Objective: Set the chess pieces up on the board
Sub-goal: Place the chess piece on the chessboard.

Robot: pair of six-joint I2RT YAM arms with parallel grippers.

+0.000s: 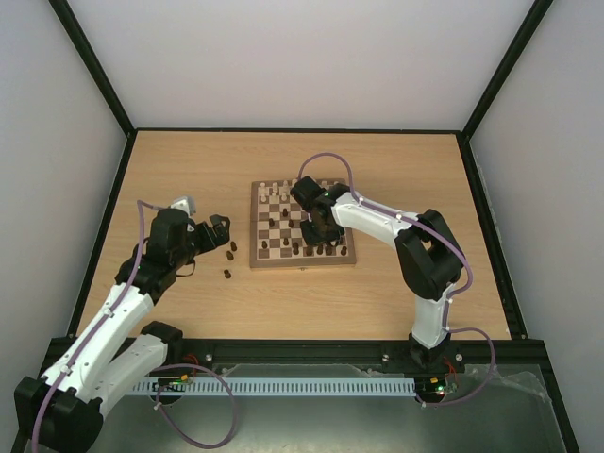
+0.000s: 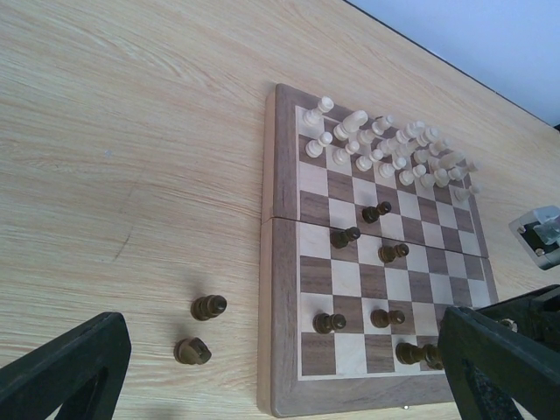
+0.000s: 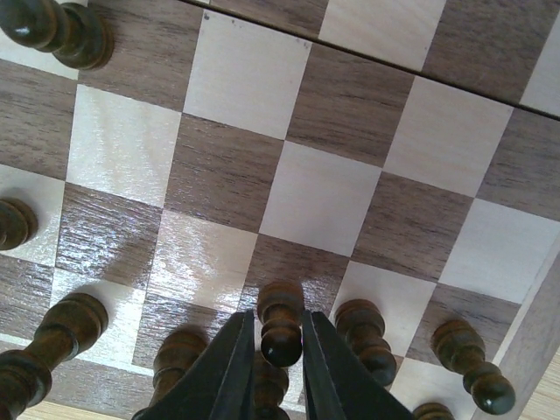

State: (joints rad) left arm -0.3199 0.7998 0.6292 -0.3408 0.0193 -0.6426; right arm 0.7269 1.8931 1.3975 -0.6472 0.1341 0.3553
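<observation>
Top: right end effector [image 1: 316, 226] is low over the board's [image 1: 302, 263] near rows; left end effector [image 1: 219, 229] hovers left of the board. Left wrist: jaws wide, empty; two loose dark pieces [image 2: 208, 307] on the desk left of the board, likely next. Right wrist: jaws narrow around a standing dark pawn [image 3: 282, 328]; gripping or releasing, cannot tell.

board [image 1: 283, 263] on table [image 1: 189, 170] | loose pieces [image 2: 208, 307] left of it (off-board)
</observation>
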